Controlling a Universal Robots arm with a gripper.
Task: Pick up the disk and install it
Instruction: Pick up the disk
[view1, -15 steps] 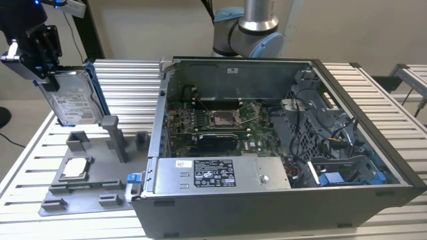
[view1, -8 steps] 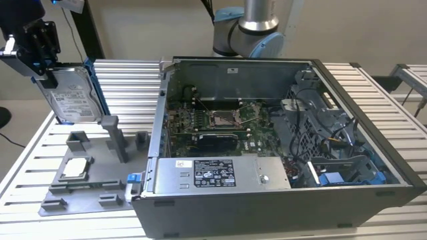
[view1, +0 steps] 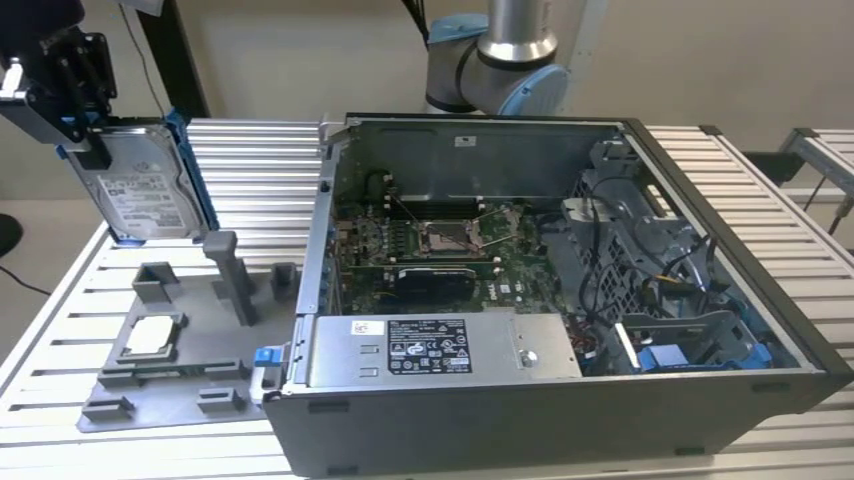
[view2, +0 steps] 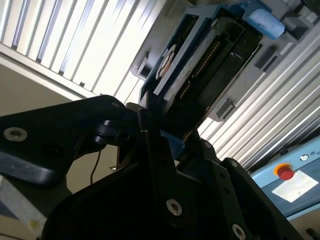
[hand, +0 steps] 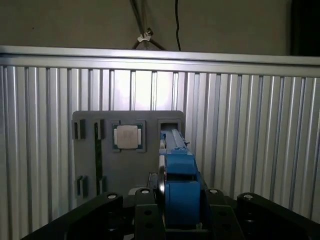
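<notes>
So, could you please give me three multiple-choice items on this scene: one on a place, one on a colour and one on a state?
1. Where is the disk?
A) In the gripper, on the exterior view's left of the computer case
B) Inside the case
C) Flat on the table

2. What colour are the disk's rails?
A) Red
B) Yellow
C) Blue

3. How is the computer case?
A) Closed
B) Open
C) Upside down

Answers:
1 A: the gripper clamps the upright disk beside the case.
2 C: blue rails run along its edges.
3 B: the motherboard shows inside.
</notes>
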